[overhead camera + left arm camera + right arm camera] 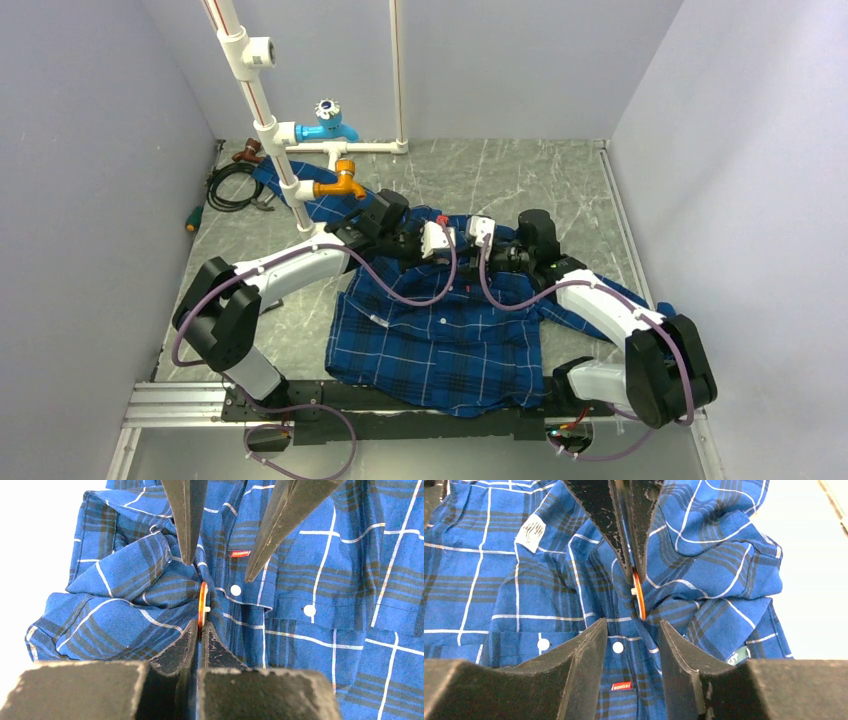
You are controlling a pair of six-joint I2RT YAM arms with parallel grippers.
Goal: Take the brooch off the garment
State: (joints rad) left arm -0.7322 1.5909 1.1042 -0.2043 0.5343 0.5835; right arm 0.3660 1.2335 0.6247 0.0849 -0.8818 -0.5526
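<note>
Brooch (202,605): seen edge-on in both wrist views, a thin orange-brown disc standing upright, with a small pale nub at mid-height. It sits in a bunched fold of the garment (440,345), on the button line just below the collar area. The cloth puckers inward around it.

Garment: blue plaid shirt with thin white lines, lying spread across the near middle of the table (520,170). The hem is toward the arm bases and one part reaches back to the pipe stand.

Left gripper (200,630): fingers pressed together, clamped on the lower edge of the brooch, with the fingertips in plain view above the cloth.

Right gripper (632,625): fingers spread with a clear gap and holding nothing. It faces the left gripper from the opposite side, its tips just short of the brooch and straddling the placket. Whether the tips touch the cloth cannot be told.

Nearby on the shirt: white button (235,590) just beside the brooch, red tag (240,553) beyond it, and white label (531,530) off to one side.

Far side of the table: white pipe stand (262,120) carrying an orange fitting (340,184) and a blue valve (326,122). A black cable coil (232,185) lies at the far left.
</note>
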